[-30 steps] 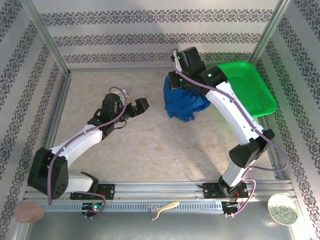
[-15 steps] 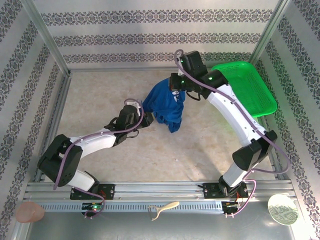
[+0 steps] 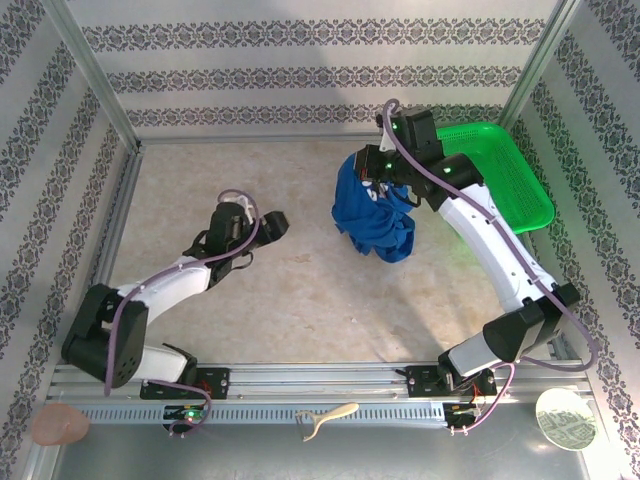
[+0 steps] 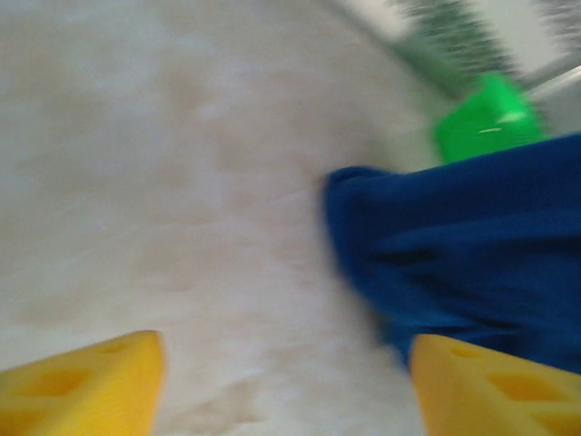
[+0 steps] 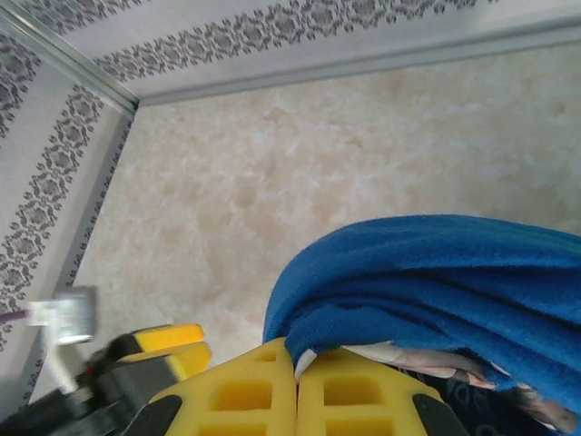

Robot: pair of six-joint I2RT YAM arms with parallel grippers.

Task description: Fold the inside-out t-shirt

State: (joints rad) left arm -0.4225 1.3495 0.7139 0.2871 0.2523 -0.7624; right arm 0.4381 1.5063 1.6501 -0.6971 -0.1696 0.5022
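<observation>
From above, the right gripper (image 3: 380,182) grips the bunched blue t-shirt (image 3: 375,222) a little right of the table's middle, left of the green basket (image 3: 510,180), and the left gripper (image 3: 272,226) sits apart to the shirt's left. The blurred left wrist view shows its 2 yellow fingers (image 4: 91,381) spread wide over bare table, the shirt ahead on the right. In the right wrist view, 2 yellow fingers (image 5: 254,395) are pressed together on a fold of the shirt.
</observation>
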